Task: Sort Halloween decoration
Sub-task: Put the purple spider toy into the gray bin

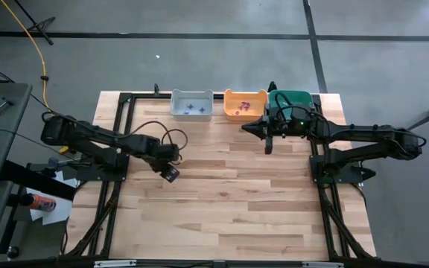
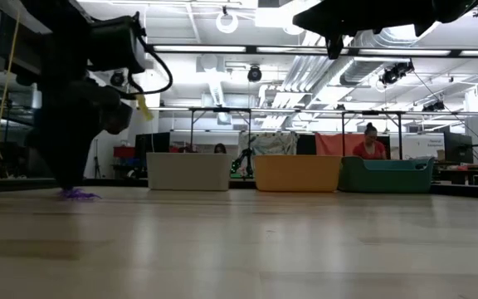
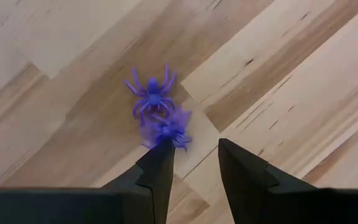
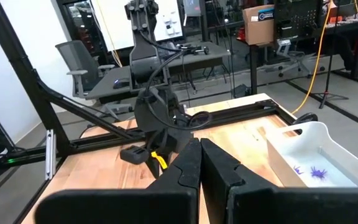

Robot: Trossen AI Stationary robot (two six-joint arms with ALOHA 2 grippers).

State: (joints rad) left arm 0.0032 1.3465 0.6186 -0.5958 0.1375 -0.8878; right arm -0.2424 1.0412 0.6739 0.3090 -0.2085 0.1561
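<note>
Two tiny purple spider trinkets lie side by side on the wooden table; in the left wrist view one spider [image 3: 151, 93] sits farther off and the other spider [image 3: 168, 129] is right at a fingertip. The low view shows a purple trinket [image 2: 78, 193] flat on the table under the left arm. My left gripper [image 3: 194, 146] [image 1: 170, 175] is open, low over the table, pointing down. My right gripper [image 4: 201, 152] [image 1: 268, 143] is shut, with nothing visible between its fingers, raised high near the bins. More trinkets lie in the grey bin [image 1: 191, 104] and the orange bin [image 1: 246, 103]. My left gripper comes from above, pointing down, with one fingertip [image 3: 163, 149] at the edge of the nearer spider's body [image 3: 173, 134]. The spider lies outside the gap, flat on the table. I cannot tell whether the fingertip touches it.
Three bins stand in a row along the table's far edge: grey, orange and a teal bin [image 1: 293, 99]. The right arm hovers in front of the orange and teal ones. Bare wood [image 1: 229, 208] spreads over the middle and near side. People sit in the room behind.
</note>
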